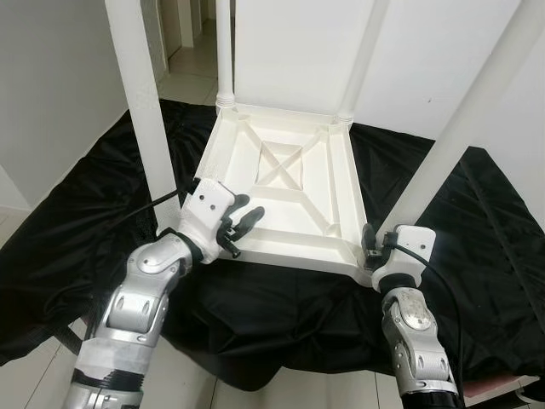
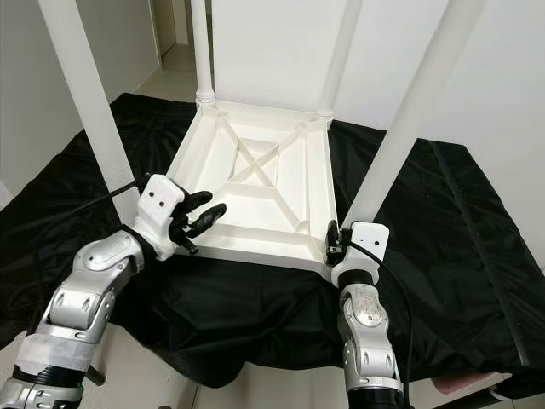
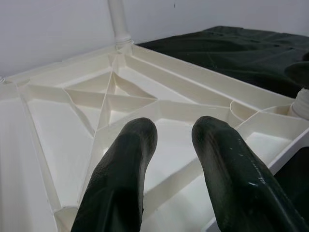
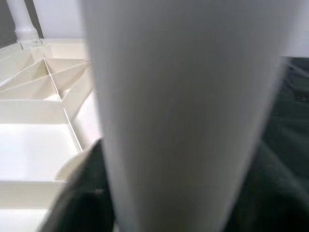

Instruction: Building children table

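The white children's table lies upside down on a black sheet, its ribbed underside facing up and its legs standing upright. My left gripper hovers open over the near left corner, beside the near left leg; nothing is between its fingers. My right gripper is at the base of the near right leg, shut on it. In the right wrist view this leg stands very close, with a dark finger beside it.
The black sheet covers the work bench under the table. Two far legs rise at the back corners. White walls stand close behind and at the left, with a doorway at the back left. Pale floor tiles show near my feet.
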Tool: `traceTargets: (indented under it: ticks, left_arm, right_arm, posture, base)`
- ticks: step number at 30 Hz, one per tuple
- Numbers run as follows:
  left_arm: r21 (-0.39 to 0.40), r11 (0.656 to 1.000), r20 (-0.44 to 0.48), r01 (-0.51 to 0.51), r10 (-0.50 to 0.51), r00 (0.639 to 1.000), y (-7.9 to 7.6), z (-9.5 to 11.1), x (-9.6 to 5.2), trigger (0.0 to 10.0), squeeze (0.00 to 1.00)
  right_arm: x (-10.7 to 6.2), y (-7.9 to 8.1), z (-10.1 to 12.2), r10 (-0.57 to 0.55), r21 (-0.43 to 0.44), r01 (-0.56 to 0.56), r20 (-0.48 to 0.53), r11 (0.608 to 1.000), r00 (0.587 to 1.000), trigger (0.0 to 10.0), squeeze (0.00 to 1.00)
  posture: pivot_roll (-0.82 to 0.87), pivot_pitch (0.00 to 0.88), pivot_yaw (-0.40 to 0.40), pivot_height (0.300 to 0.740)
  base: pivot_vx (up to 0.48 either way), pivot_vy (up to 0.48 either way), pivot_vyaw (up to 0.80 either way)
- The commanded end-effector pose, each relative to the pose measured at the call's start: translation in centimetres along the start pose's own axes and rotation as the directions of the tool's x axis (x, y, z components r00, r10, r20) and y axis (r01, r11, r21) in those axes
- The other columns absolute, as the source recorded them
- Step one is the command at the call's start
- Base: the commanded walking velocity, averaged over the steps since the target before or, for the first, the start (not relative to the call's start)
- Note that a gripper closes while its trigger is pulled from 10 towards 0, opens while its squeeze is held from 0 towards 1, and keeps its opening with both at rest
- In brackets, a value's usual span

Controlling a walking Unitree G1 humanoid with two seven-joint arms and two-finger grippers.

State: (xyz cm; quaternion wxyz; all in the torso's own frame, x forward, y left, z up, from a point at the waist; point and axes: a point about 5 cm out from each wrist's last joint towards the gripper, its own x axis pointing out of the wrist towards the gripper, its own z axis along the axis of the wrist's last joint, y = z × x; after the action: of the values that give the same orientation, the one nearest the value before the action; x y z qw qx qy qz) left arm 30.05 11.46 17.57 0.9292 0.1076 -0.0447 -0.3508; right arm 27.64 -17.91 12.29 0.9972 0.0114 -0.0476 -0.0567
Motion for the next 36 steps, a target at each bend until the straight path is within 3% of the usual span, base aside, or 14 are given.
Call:
traceTargets:
  ticks: [1, 6, 7, 10, 12, 14, 17, 22, 24, 27, 30, 35, 36]
  left_arm:
    - [-0.004, 0.993, -0.039, -0.114, 0.114, 0.993, 0.1, -0.7, -0.1, 10.0, 0.00]
    - [-0.001, 0.997, -0.046, -0.082, 0.082, 0.996, -0.4, -0.7, -0.2, 10.0, 0.00]
    - [0.001, 0.998, -0.051, -0.056, 0.056, 0.997, -0.8, -0.9, -0.2, 10.0, 0.00]
    - [-0.004, 1.000, -0.045, 0.020, -0.021, 0.999, -2.0, -0.9, -0.1, 10.0, 0.00]
    - [-0.004, 1.000, -0.045, 0.020, -0.021, 0.999, -2.0, -0.9, -0.1, 10.0, 0.00]
    - [-0.005, 0.996, -0.047, 0.085, -0.086, 0.995, -2.9, -1.0, 0.1, 10.0, 0.00]
    - [-0.004, 0.992, -0.048, 0.125, -0.125, 0.991, -3.4, -1.0, 0.3, 10.0, 0.00]
    - [-0.005, 0.972, -0.002, 0.235, -0.235, 0.972, -4.4, 0.0, 0.7, 10.0, 0.00]
    - [-0.003, 0.972, -0.001, 0.236, -0.236, 0.972, -4.3, 0.1, 0.9, 10.0, 0.00]
    - [-0.008, 0.972, 0.000, 0.235, -0.235, 0.972, -4.3, 0.1, 0.9, 10.0, 0.00]
    - [-0.150, 0.964, 0.003, 0.222, -0.224, 0.975, -4.3, 0.1, 1.3, 10.0, 0.00]
    - [-0.159, 0.956, -0.031, 0.247, -0.255, 0.967, -4.7, -0.6, 1.7, 10.0, 0.00]
    - [-0.146, 0.954, -0.035, 0.263, -0.271, 0.962, -5.1, -0.7, 1.9, 10.0, 0.00]
  right_arm:
    - [-0.3, -0.3, 0.0, 0.033, -0.006, -0.033, -0.004, 0.999, 0.999, 10.0, 1.00]
    - [-0.3, -0.3, 0.2, 0.077, -0.036, -0.077, 0.005, 0.996, 0.997, 10.0, 1.00]
    - [-0.4, 0.0, 0.3, 0.110, -0.035, -0.110, 0.006, 0.993, 0.994, 10.0, 0.00]
    - [-0.8, 0.8, 0.4, 0.200, -0.020, -0.200, 0.013, 0.980, 0.980, 10.0, 0.00]
    - [-0.8, 0.8, 0.4, 0.200, -0.020, -0.200, 0.013, 0.980, 0.980, 10.0, 0.00]
    - [-0.9, 1.4, 0.5, 0.292, -0.029, -0.291, 0.018, 0.956, 0.956, 10.0, 0.00]
    - [-0.7, 1.6, 0.5, 0.343, -0.042, -0.342, 0.017, 0.939, 0.939, 10.0, 0.00]
    - [0.5, 0.9, 1.1, 0.556, -0.125, -0.553, -0.018, 0.824, 0.831, 10.0, 0.00]
    - [0.7, 0.3, 1.0, 0.593, -0.126, -0.593, -0.043, 0.795, 0.804, 10.0, 0.00]
    - [0.7, 0.0, 1.0, 0.605, -0.119, -0.606, -0.052, 0.786, 0.795, 10.0, 0.00]
    - [0.7, -0.4, 0.5, 0.679, -0.140, -0.689, -0.118, 0.711, 0.724, 10.0, 0.00]
    - [1.3, -0.7, 0.2, 0.723, -0.125, -0.738, -0.147, 0.663, 0.675, 10.0, 0.00]
    - [1.6, -0.9, 0.2, 0.729, -0.127, -0.745, -0.155, 0.654, 0.667, 4.2, 0.00]
  posture:
    - [0.04, 0.000, -0.062, 0.740]
    - [0.04, 0.000, -0.055, 0.740]
    - [0.04, 0.000, -0.057, 0.740]
    - [0.05, 0.000, -0.059, 0.740]
    - [0.05, 0.000, -0.059, 0.740]
    - [0.04, 0.000, -0.054, 0.740]
    - [0.04, 0.015, -0.048, 0.740]
    - [0.04, 0.045, -0.028, 0.740]
    - [0.04, 0.047, -0.030, 0.740]
    - [0.04, 0.047, -0.030, 0.740]
    - [0.03, 0.050, -0.029, 0.740]
    - [0.02, 0.037, -0.029, 0.740]
    - [0.02, 0.028, -0.028, 0.740]
  base:
    - [0.000, 0.000, 0.00]
    - [0.000, 0.000, 0.00]
    - [0.000, 0.000, 0.00]
    - [0.000, 0.000, 0.00]
    - [0.000, 0.000, 0.00]
    - [0.000, 0.000, 0.00]
    - [0.000, 0.000, 0.00]
    - [0.000, 0.000, 0.00]
    - [0.000, 0.000, 0.00]
    - [0.000, 0.000, 0.00]
    - [0.000, 0.000, 0.00]
    - [0.000, 0.000, 0.00]
    - [0.000, 0.000, 0.00]
